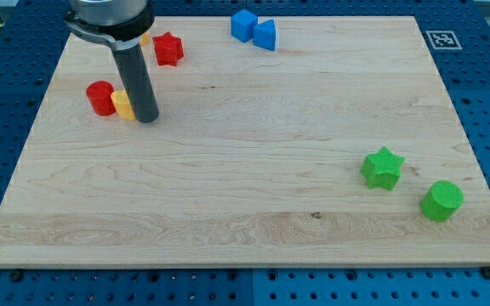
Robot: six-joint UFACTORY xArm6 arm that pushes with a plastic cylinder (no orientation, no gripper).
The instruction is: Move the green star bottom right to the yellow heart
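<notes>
The green star [383, 167] lies at the view's right, below the middle. A green cylinder [441, 201] lies just to its lower right. A small yellow block [122, 104], partly hidden by the rod so its shape cannot be told, sits at the view's upper left, touching a red cylinder [101, 98]. My tip [146, 118] rests on the board right beside that yellow block, on its right side, far from the green star.
A red star [168, 48] lies near the top left, with a bit of an orange-yellow block [145, 38] showing behind the rod. A blue cube [243, 25] and a blue triangular block [264, 34] sit at the top middle. The wooden board [245, 204] has a marker tag [441, 39] beyond its top right corner.
</notes>
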